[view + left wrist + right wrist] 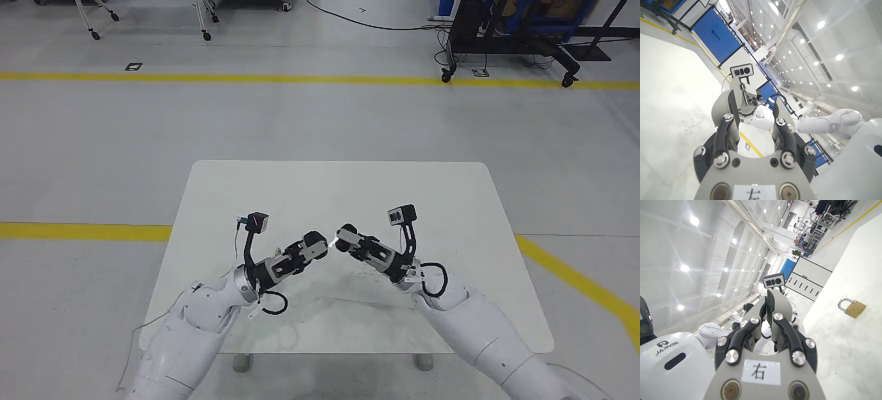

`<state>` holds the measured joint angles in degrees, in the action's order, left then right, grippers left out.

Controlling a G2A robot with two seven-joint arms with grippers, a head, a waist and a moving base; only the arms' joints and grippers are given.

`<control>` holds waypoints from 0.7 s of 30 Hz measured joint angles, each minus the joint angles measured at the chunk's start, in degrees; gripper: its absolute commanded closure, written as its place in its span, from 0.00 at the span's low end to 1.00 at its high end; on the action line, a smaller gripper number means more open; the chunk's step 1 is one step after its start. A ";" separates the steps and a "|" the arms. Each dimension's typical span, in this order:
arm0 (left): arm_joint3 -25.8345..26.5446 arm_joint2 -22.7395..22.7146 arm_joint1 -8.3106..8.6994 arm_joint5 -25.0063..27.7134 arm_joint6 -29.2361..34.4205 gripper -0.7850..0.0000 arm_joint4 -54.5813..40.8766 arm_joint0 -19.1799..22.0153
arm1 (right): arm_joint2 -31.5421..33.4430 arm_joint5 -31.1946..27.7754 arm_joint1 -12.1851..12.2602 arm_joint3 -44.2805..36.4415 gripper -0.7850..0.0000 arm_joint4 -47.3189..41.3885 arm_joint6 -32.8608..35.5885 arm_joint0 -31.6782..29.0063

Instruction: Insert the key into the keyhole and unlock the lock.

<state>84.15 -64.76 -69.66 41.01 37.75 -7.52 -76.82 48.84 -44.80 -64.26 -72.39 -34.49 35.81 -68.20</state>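
Illumination is bright and even, supplied by rows of round ceiling lamps (685, 268), several of which flare into star-shaped glare in the right wrist view. The white table (450, 200) reads close to overexposed, with only faint, soft shadows on its surface. Both wrist views bend straight lines strongly toward their edges.

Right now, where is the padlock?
In the right wrist view, the brass padlock lies on the white table, off to the side of the right tool and not touching it.
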 measured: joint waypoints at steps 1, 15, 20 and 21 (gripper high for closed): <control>-0.08 0.17 -0.02 -0.09 -0.17 0.55 0.27 0.08 | -0.10 -0.05 -0.14 0.23 1.00 -0.10 0.14 0.13; -0.29 1.86 -0.19 -2.53 -3.85 0.76 4.78 0.41 | 0.61 -1.39 -1.51 2.58 1.00 1.95 -0.45 0.75; -0.24 2.06 -0.16 -2.70 -4.47 0.84 5.61 0.47 | 0.89 -1.08 -1.82 3.03 1.00 3.17 -0.46 0.70; -0.25 2.01 -0.14 -2.73 -4.70 0.85 5.62 0.46 | 0.95 -1.07 -1.90 3.15 1.00 3.34 -0.48 0.66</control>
<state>83.90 -62.75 -69.80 38.28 33.05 -1.89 -76.36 49.79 -45.87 -66.16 -69.25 -31.15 35.32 -67.54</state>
